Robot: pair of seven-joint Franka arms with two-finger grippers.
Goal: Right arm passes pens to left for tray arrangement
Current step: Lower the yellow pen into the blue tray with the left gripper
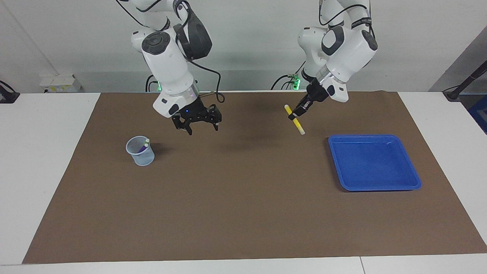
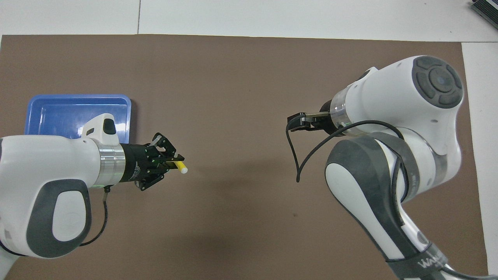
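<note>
My left gripper (image 1: 297,114) is shut on the yellow pen (image 1: 299,126), which hangs tilted with its pale end down, over the brown mat beside the blue tray (image 1: 374,188). In the overhead view the left gripper (image 2: 173,166) shows the yellow pen (image 2: 181,169) poking out past its tips, next to the tray (image 2: 58,112). My right gripper (image 1: 203,130) is open and holds nothing; it hovers over the mat near the mesh cup (image 1: 140,155). A purple pen (image 1: 141,148) and another pale-ended pen stand in the cup.
A brown mat (image 1: 243,198) covers most of the white table. The tray holds nothing. In the overhead view the right arm's wrist hides the cup, and a black cable (image 2: 295,155) loops down from that wrist.
</note>
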